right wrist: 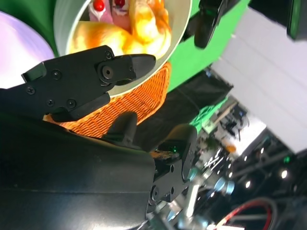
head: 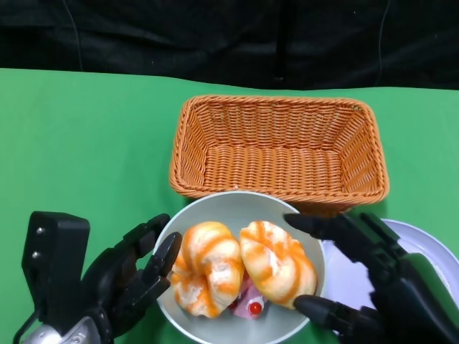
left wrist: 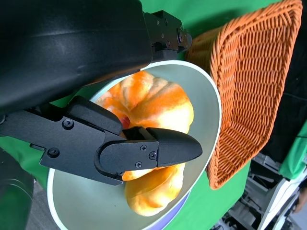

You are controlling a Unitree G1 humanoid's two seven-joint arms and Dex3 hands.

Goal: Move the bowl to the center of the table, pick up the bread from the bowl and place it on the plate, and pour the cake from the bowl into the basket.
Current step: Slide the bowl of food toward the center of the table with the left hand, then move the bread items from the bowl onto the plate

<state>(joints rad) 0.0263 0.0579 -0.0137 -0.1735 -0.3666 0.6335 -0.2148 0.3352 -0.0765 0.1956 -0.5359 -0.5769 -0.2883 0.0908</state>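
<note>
A pale bowl (head: 237, 198) stands at the near middle of the green table. It holds two orange-striped breads (head: 208, 269) (head: 276, 261), with a pink cake (head: 251, 304) topped by a red cherry between them. My left hand (head: 129, 276) is open at the bowl's left rim; in the left wrist view one of its fingers (left wrist: 144, 151) lies inside the bowl (left wrist: 206, 96) over a bread (left wrist: 153, 100). My right hand (head: 373, 272) hovers spread at the bowl's right side, one finger above and one below the right bread, holding nothing. The white plate (head: 423, 240) lies beneath it.
An empty orange wicker basket (head: 280, 143) stands just behind the bowl, almost touching its far rim. Bare green cloth (head: 86, 143) stretches to the left. A black backdrop runs behind the table's far edge.
</note>
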